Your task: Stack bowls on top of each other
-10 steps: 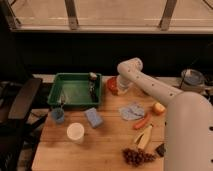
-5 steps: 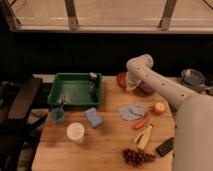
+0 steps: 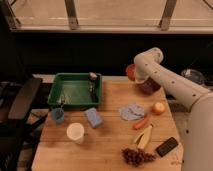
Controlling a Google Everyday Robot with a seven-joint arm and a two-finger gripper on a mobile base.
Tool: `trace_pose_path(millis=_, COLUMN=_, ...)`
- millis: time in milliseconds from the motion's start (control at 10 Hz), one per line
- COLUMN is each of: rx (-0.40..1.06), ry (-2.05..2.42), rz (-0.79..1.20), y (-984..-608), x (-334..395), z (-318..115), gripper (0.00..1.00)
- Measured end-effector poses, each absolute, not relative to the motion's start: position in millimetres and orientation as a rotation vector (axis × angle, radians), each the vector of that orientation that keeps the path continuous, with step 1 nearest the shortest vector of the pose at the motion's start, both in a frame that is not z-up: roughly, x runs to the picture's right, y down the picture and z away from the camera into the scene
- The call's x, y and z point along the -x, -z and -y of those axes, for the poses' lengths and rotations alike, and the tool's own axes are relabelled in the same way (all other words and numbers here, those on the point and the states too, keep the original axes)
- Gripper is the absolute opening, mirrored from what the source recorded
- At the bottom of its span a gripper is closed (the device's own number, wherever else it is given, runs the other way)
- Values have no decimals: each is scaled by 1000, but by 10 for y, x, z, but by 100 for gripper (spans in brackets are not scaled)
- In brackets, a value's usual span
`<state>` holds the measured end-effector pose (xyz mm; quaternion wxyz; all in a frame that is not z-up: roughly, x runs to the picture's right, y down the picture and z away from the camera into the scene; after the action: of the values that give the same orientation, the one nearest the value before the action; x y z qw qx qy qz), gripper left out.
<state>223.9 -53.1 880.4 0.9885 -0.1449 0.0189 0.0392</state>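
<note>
The red-orange bowl [image 3: 130,71] is held up at the end of my white arm, above the table's far edge and tilted on its side. My gripper [image 3: 136,76] is shut on its rim. The purple bowl [image 3: 149,86] stands on the table just below and to the right of the gripper, partly hidden by the arm. The red-orange bowl hangs a little to the left of and above the purple one, not touching it.
A green tray [image 3: 75,102] with a bottle stands at the back left. In front lie a small blue cup [image 3: 57,115], white cup [image 3: 75,133], blue sponge [image 3: 93,117], cloth [image 3: 131,111], apple [image 3: 159,108], carrot [image 3: 141,121], banana [image 3: 145,136], grapes [image 3: 137,156] and phone [image 3: 166,146]. A chair [image 3: 20,102] stands at the left.
My gripper has carried the red-orange bowl up and to the right, from beside the tray toward the purple bowl. Nothing else on the table has moved.
</note>
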Motion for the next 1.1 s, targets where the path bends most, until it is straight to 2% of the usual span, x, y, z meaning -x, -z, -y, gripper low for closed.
trace_pose_path(millis=200, rx=264, ry=-122, rz=-66, y=-8695, x=-2404, z=611, gripper=0)
trace_pose_path(millis=300, rx=261, ry=-147, rz=-81, y=-8667, x=-2548, z=592, gripper=6)
trace_pose_path(millis=500, rx=272, ry=-174, rz=-90, y=-8673, x=-2634, z=535, gripper=23)
trace_pose_path(millis=700, rx=296, ry=-199, rz=-98, y=-8739, x=-2716, z=435, gripper=46)
trace_pose_path(millis=1000, rx=317, ry=-232, rz=-106, y=-8840, x=-2801, z=327, gripper=74)
trace_pose_path(millis=1100, rx=323, ry=-244, rz=-109, y=-8875, x=-2823, z=303, gripper=79)
